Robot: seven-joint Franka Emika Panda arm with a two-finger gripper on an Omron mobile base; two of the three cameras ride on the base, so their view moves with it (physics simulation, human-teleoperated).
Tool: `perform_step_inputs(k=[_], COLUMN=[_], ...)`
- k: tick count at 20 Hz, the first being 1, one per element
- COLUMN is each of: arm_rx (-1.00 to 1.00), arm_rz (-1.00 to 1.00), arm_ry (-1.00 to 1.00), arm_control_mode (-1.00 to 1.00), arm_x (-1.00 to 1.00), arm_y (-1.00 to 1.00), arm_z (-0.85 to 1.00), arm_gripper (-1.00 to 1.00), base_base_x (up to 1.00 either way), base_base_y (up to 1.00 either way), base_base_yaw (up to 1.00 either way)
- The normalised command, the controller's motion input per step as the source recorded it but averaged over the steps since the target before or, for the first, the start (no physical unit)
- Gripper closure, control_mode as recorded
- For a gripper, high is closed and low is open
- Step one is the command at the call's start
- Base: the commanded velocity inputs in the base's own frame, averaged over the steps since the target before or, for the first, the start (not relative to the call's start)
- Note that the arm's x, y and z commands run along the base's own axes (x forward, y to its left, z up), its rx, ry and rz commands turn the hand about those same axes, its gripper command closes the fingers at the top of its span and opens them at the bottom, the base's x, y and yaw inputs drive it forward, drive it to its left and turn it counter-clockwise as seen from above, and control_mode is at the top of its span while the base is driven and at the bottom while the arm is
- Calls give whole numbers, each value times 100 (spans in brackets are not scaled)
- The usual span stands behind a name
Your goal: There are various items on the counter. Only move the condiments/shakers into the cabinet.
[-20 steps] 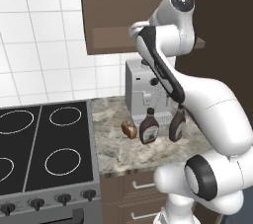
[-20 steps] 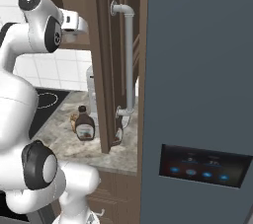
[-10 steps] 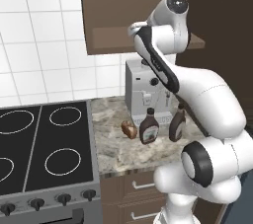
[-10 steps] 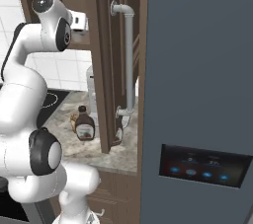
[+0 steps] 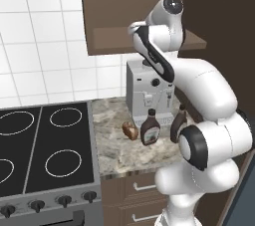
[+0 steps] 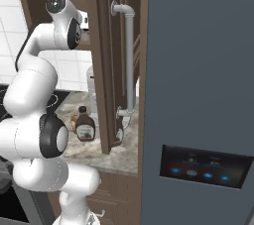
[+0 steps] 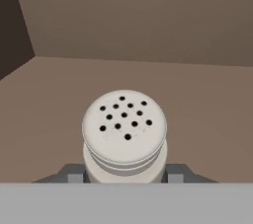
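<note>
cabinet shelf (image 7: 197,114): gripper (image 7: 123,176) clamps shaker (image 7: 124,134).

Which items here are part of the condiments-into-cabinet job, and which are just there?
Job:
shaker, clamped in the gripper
two brown bottles on the counter
cabinet

Bystanders:
brown food lump
coffee machine
stovetop

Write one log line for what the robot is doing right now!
fingers: shut on shaker | place: inside cabinet, above its shelf | on counter: two brown bottles, food lump | done: none stored yet
</note>
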Motion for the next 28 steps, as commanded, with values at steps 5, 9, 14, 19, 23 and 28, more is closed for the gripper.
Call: perform_step_inputs(k=[5, 9, 14, 19, 23, 28], arm_rx=[0, -1, -7, -6, -3, -4], arm_rz=[0, 0, 0, 0, 0, 0], arm_ry=[0, 0, 0, 0, -1, 0], arm_control_mode=[-100, -100, -100, -100, -100, -100], arm_x=[46, 45, 49, 23, 6, 5], arm_y=[-6, -2, 0, 0, 0, 0], arm_z=[-15, -12, -16, -26, -14, -8], arm_gripper=[100, 100, 100, 100, 100, 100], base_base_x=[0, 0, 0, 0, 0, 0], base_base_y=[0, 0, 0, 0, 0, 0], base_base_yaw=[0, 0, 0, 0, 0, 0])
